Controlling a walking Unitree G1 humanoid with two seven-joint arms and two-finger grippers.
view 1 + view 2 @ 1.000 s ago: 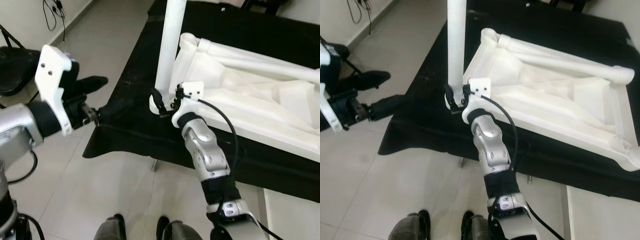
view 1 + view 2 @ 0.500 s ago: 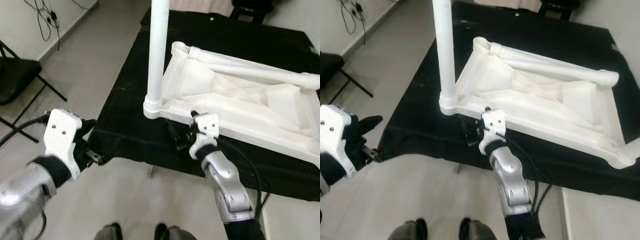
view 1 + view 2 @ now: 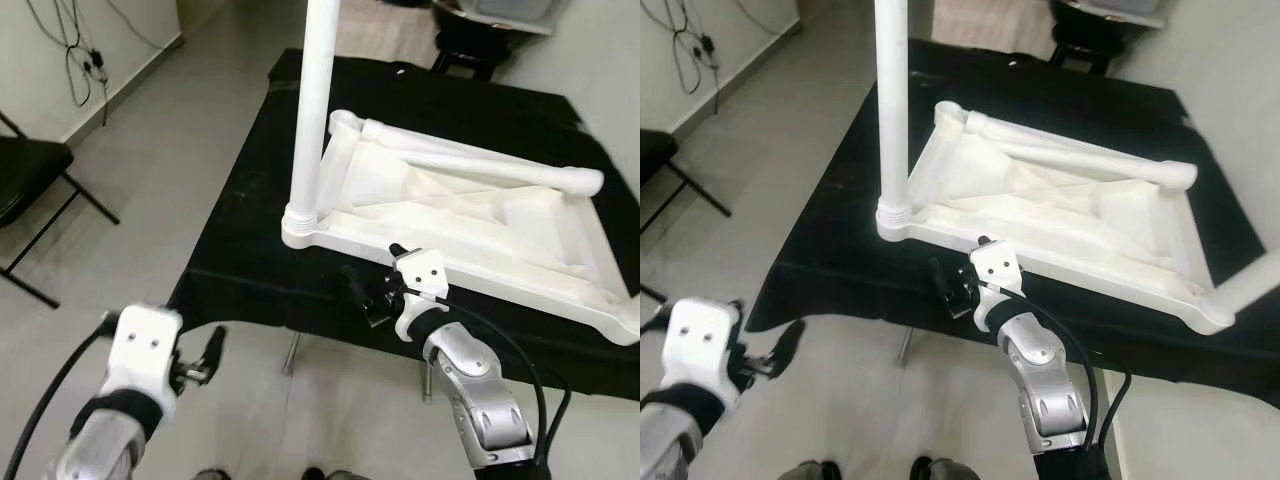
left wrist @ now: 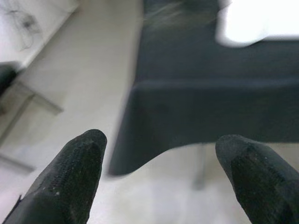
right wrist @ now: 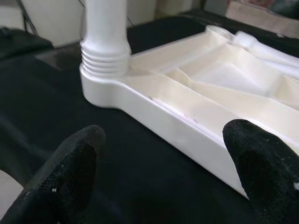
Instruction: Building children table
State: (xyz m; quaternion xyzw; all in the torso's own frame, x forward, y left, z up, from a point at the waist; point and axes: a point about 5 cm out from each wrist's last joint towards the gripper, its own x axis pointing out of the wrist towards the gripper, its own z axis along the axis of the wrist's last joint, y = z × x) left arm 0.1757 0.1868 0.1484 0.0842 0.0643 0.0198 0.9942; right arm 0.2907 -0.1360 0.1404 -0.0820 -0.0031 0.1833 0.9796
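Children's table (image 3: 470, 215): you see it upside down on the black-draped desk (image 3: 250, 250), a white plastic top with ribbed underside. Two white legs stand upright in the near corner sockets; another lies across the far edge. Right end effector (image 3: 372, 297) hovers at the desk's near edge, fingers apart, empty. Left end effector (image 3: 207, 355) hangs over the floor, open, empty.

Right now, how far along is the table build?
Done: two legs stand screwed into the near corners of the upside-down white tabletop on the black cloth. In hand: nothing; right tool is open between those corners, left tool open over the floor. Left: a loose leg lies across the tabletop.
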